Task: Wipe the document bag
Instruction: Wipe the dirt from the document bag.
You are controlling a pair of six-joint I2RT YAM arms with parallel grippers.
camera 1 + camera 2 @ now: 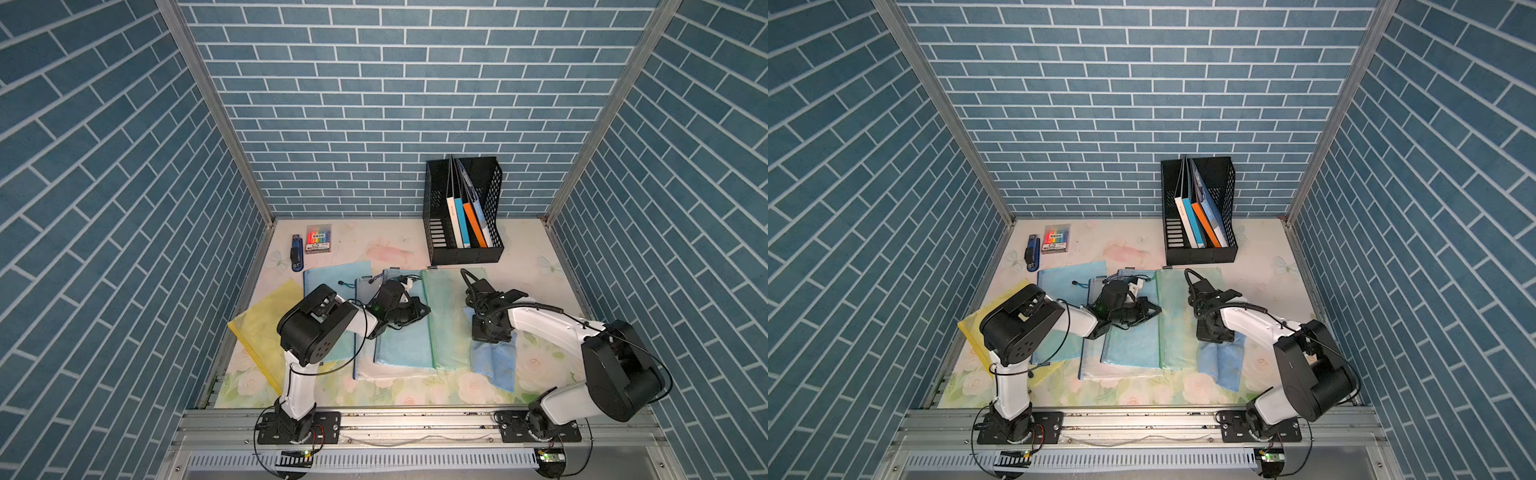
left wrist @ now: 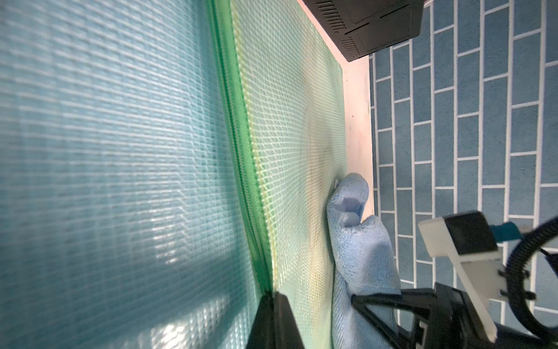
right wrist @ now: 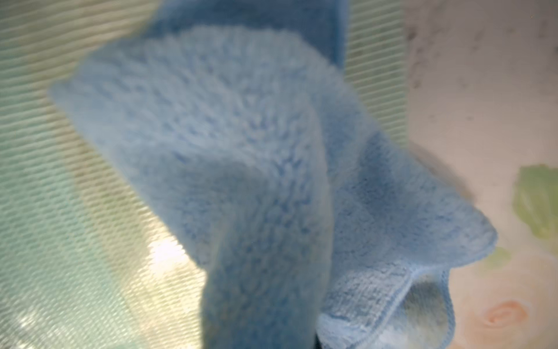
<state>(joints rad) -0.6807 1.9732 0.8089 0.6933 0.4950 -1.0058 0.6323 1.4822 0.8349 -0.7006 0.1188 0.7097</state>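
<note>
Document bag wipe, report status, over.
Left gripper shut, down on zipper edge of green bag. Right gripper shut on blue cloth, at bag's opposite edge. Nothing else on the bag.

We've got a black file rack [image 1: 434, 216] of folders [image 1: 467, 226] at one o'clock on the floral worktop [image 1: 374, 245], with a blue stapler [image 1: 296, 257] and marker pack [image 1: 318, 239] at eleven.

The desk [image 1: 374, 243] is lit evenly from above, with soft shadows. The brick walls [image 1: 104, 166] are stretched toward the edges of both top views. In the right wrist view the blue cloth [image 3: 226, 151] is blurred, and glare is caught on the green document bag [image 3: 60, 196].
</note>
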